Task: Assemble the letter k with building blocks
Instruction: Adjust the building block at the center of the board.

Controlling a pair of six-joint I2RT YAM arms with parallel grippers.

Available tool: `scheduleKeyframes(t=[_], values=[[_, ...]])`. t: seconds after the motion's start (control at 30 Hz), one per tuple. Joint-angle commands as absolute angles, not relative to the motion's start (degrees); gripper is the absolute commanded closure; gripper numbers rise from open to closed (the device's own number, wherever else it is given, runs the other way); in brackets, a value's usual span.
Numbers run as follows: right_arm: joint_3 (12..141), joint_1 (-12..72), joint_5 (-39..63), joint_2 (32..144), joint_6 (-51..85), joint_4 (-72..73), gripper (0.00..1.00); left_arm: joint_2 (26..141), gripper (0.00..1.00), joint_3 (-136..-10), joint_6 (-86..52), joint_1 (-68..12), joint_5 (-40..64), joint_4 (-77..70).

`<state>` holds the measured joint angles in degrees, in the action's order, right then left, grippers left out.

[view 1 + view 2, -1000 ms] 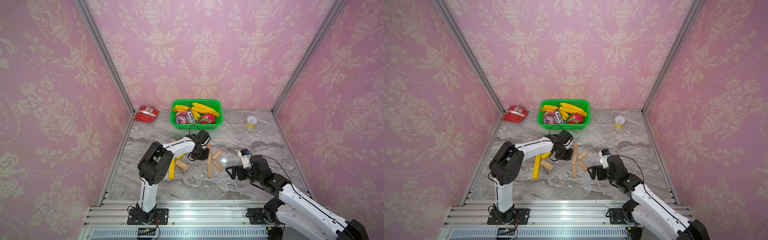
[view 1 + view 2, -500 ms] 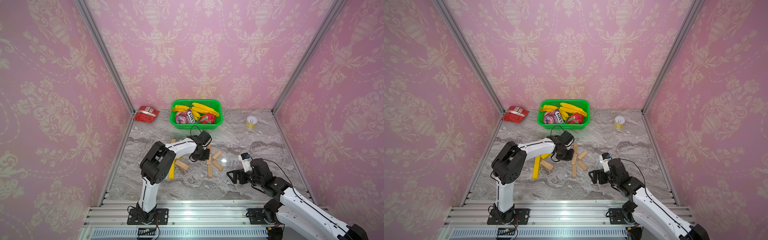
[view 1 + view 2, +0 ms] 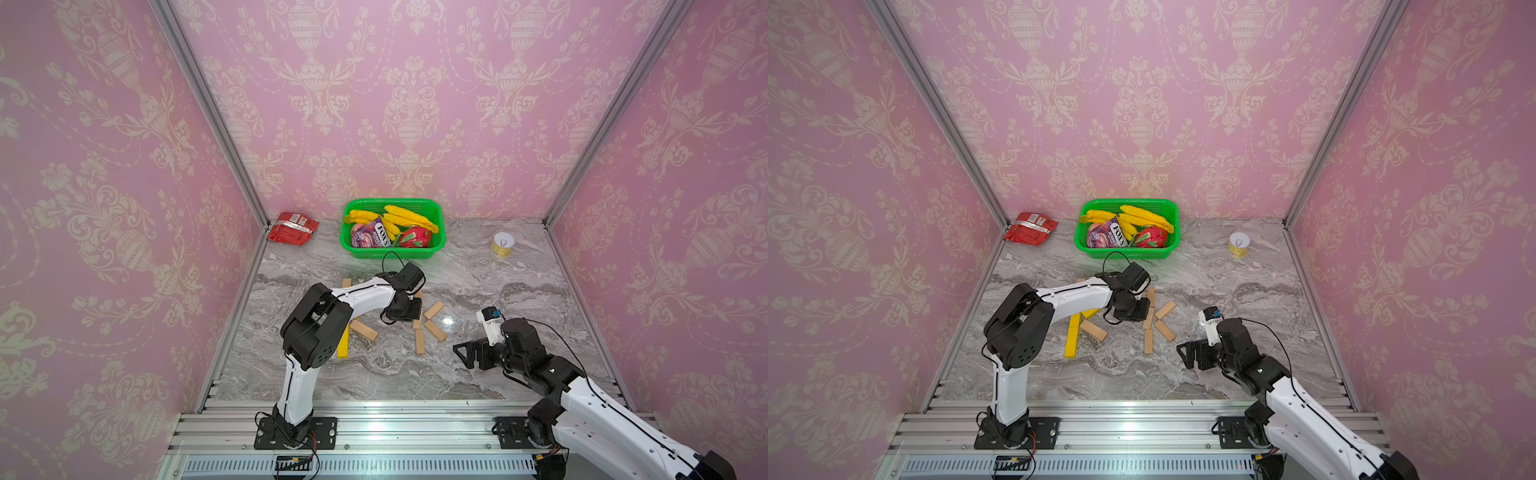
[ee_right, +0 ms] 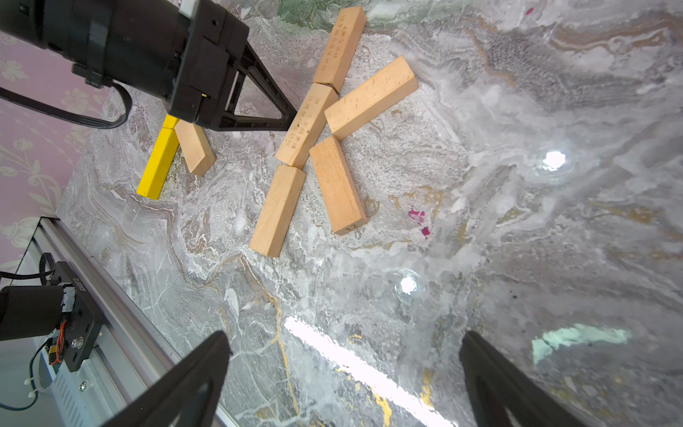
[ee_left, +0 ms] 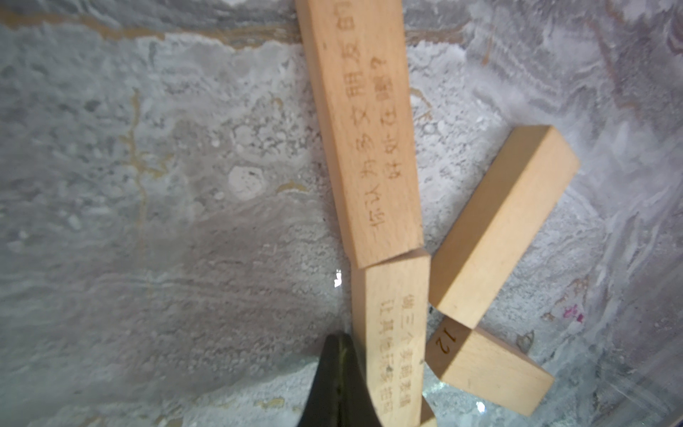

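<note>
Rt pincer (image 3: 461, 355) has drawn back a little toward the aluminium front rail (image 3: 395, 419) vs. earlier frames. Left pincer (image 4: 290, 120) has hardly shifted, same spot at the stem.

Left pincer: tips together, nothing clamped. Tip touches the long side of the mid stem block (image 4: 306, 125), a plain tan wooden bar w/ engraved text. Reads as a nudge, not a pick.

Rt pincer: prongs wide apart, empty, over bare grey marble-pattern bench (image 3: 374, 374), well apart from the blocks.

Outward: all-wood letter k (image 3: 1148, 321) lies flat mid-bench. Three tan bars end to end, plus far slanted bar (image 4: 369, 98) and near slanted bar (image 4: 338, 190), inner ends just beside mid block. Left wrist view: far stem block (image 5: 364, 125) meets mid block at a slight kink.

Beyond: yellow-and-wood k mostly hidden under left arm (image 3: 365, 293). Bright yellow bars, a short tan bar (image 4: 196, 148) and the end of another tan one show.

Meaning: rt arm clearing out, so placing prob. done. What's left is straightening the stem. Risk: over-push knocks the slanted bars.
</note>
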<state>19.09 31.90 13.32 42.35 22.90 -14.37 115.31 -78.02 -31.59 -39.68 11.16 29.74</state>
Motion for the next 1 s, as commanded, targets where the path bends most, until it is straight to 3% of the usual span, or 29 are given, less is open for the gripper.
scheduleKeyframes(t=[0.0, 0.97], values=[[19.0, 31.7, 14.3, 43.4, 22.0, -14.2, 0.00, 115.3, 1.00, -76.8, -33.3, -40.4, 9.3, 30.0], [19.3, 31.7, 15.0, 44.6, 21.7, -13.8, 0.00, 111.2, 1.00, -71.5, -38.3, -43.5, 6.1, 30.8]])
